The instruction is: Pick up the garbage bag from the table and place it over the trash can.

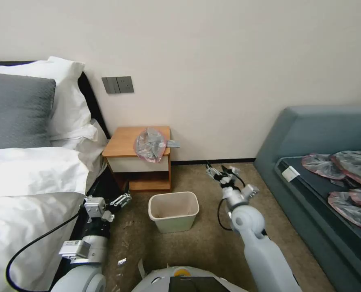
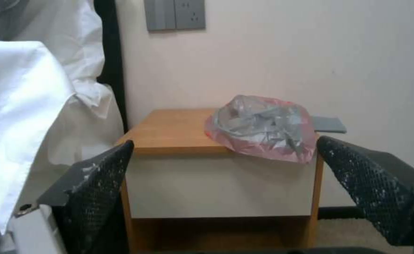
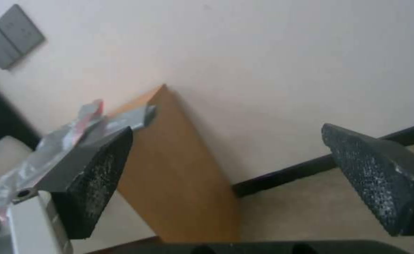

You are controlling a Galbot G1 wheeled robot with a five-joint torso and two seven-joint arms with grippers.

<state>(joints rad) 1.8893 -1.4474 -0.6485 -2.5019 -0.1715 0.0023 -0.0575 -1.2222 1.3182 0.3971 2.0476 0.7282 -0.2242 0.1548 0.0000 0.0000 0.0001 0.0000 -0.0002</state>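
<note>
The garbage bag (image 1: 150,144), crumpled grey plastic with a pinkish-red rim, lies on the right front corner of the table (image 1: 125,142) and hangs a little over its edge. It also appears as the bag (image 2: 262,127) on the wood top (image 2: 174,132), and as a sliver of bag (image 3: 71,132) beside the table's side panel (image 3: 178,169). The cream trash can (image 1: 174,211) stands on the carpet in front of the table. My left gripper (image 1: 123,199) is open, low, left of the can. My right gripper (image 1: 220,170) is open, right of the table and below its top.
A bed with white sheets (image 1: 30,178) borders the left side. A blue-grey sofa (image 1: 310,138) with several more bags (image 1: 342,162) stands on the right. A flat grey item (image 1: 173,143) lies at the table's back right. Carpet (image 1: 204,239) lies open around the can.
</note>
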